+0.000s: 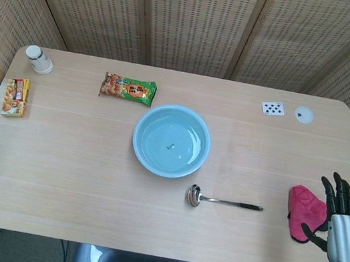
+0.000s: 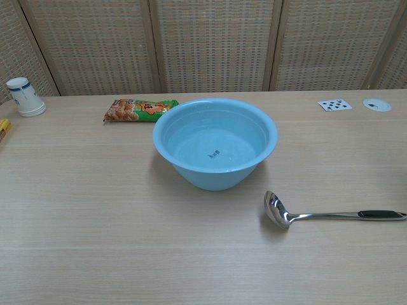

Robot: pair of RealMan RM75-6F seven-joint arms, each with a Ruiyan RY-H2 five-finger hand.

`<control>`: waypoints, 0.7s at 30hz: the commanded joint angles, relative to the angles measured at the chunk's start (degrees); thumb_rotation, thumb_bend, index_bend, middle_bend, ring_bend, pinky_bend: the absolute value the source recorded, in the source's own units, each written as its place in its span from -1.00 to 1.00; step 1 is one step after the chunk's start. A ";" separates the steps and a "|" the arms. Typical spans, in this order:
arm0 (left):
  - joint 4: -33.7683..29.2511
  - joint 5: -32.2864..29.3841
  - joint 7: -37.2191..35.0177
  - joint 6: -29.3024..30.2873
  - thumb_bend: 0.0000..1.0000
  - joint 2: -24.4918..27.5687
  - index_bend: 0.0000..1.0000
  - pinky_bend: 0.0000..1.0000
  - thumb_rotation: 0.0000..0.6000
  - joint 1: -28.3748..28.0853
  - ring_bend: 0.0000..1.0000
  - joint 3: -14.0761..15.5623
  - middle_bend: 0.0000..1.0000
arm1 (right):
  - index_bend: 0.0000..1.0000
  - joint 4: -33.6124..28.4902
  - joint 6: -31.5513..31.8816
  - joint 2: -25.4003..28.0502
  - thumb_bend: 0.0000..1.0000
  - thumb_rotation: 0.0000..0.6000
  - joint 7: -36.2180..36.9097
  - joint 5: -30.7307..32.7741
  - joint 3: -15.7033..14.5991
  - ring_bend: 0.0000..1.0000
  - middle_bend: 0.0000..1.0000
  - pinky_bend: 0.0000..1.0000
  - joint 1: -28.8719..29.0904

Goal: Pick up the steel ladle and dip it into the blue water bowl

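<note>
Woven screens (image 1: 194, 19) behind wood table (image 1: 84, 183).

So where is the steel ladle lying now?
In the head view the steel ladle lies on the table's right half, just in front of the blue water bowl, handle toward the red cloth.

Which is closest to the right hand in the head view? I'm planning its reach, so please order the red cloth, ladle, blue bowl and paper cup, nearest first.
From the right hand:
1. Red cloth, right beside the hand at the table's right edge.
2. Ladle, centre-right, handle pointing toward the hand.
3. Blue bowl, mid-table, just behind the ladle.
4. Paper cup, far-left back corner.
</note>
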 commanded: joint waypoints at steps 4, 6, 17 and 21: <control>0.05 -0.03 0.22 -0.19 -1.00 -0.13 -1.00 -1.00 1.00 -0.10 -1.00 -0.05 -1.00 | -1.00 -0.49 -2.45 0.72 -1.00 1.00 -0.67 0.93 -0.54 -0.94 -0.91 -1.00 0.62; 0.11 -0.28 0.47 -0.35 -1.00 -0.27 -1.00 -1.00 1.00 -0.18 -1.00 -0.18 -1.00 | -1.00 -0.35 -4.10 0.73 -1.00 1.00 -0.96 1.62 -0.51 -0.63 -0.61 -1.00 1.37; 0.83 -3.36 3.09 -3.55 -1.00 -1.83 -1.00 -1.00 1.00 -1.32 -1.00 -1.01 -1.00 | -0.88 1.76 -24.32 0.40 -1.00 1.00 2.68 4.45 -0.79 0.80 0.74 0.90 12.12; 1.27 -4.78 4.23 -5.00 -1.00 -2.57 -1.00 -1.00 1.00 -1.92 -1.00 -1.44 -1.00 | -0.67 3.08 -33.44 -1.11 -1.00 1.00 4.35 7.50 -0.35 0.91 0.86 1.00 17.25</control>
